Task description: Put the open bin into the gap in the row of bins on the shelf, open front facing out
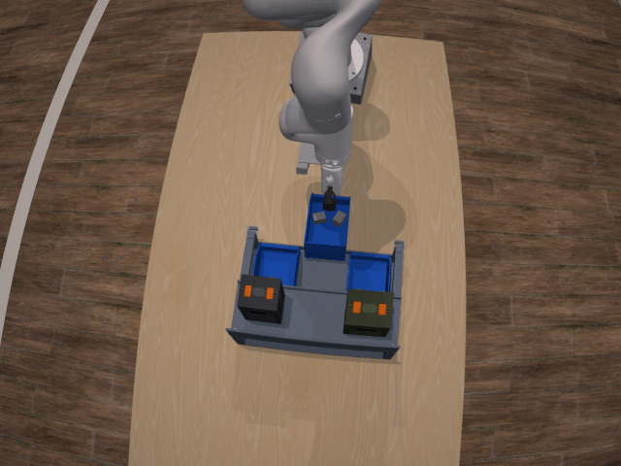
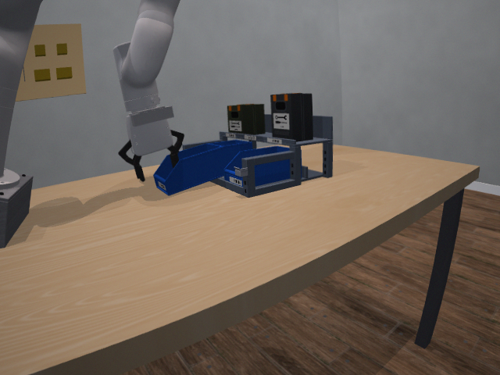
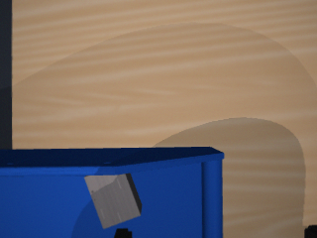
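Note:
The blue open bin (image 1: 326, 239) (image 2: 194, 169) (image 3: 45, 208) lies tilted. Its far end rests at the gap in the middle of the grey shelf (image 1: 315, 307) (image 2: 274, 183), and its labelled low end sits on the table toward the robot. Two grey parts (image 1: 318, 216) (image 1: 339, 217) lie inside it; one shows in the wrist view (image 3: 114, 199). My gripper (image 1: 329, 199) (image 2: 156, 166) (image 3: 217, 232) is open and empty. It hangs at the bin's low end, with one finger outside the end wall and the other over the inside.
Two other blue bins (image 1: 276, 264) (image 1: 370, 272) sit on the shelf on either side of the gap. A black case (image 1: 259, 298) (image 2: 291, 115) and a green case (image 1: 368, 312) (image 2: 245, 118) stand on the board above. The robot base (image 1: 362, 65) (image 2: 12, 201) is behind.

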{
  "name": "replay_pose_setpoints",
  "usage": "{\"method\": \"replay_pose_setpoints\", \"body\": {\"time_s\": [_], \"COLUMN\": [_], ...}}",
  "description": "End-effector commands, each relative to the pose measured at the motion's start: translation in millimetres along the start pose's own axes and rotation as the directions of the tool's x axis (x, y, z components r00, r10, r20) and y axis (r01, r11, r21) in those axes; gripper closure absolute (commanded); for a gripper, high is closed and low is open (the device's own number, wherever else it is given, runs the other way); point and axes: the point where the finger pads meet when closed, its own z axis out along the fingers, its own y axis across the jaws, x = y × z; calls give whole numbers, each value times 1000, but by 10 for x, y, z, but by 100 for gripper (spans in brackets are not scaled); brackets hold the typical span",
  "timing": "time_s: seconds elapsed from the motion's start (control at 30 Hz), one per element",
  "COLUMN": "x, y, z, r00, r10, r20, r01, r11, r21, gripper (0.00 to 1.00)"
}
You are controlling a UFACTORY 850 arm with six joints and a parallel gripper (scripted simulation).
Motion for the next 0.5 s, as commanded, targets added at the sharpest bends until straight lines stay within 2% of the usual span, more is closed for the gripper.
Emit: {"method": "replay_pose_setpoints", "body": {"time_s": [0.0, 0.23, 0.47], "x": [0, -1, -1], "y": [-4, -6, -6], "z": [0, 99, 99], "r00": [1000, 1000, 1000], "r10": [0, 0, 0], "r20": [0, 0, 0], "r01": [0, 0, 0], "r11": [1000, 1000, 1000], "r21": [1, 1, 1], "gripper": [0, 0, 0]}}
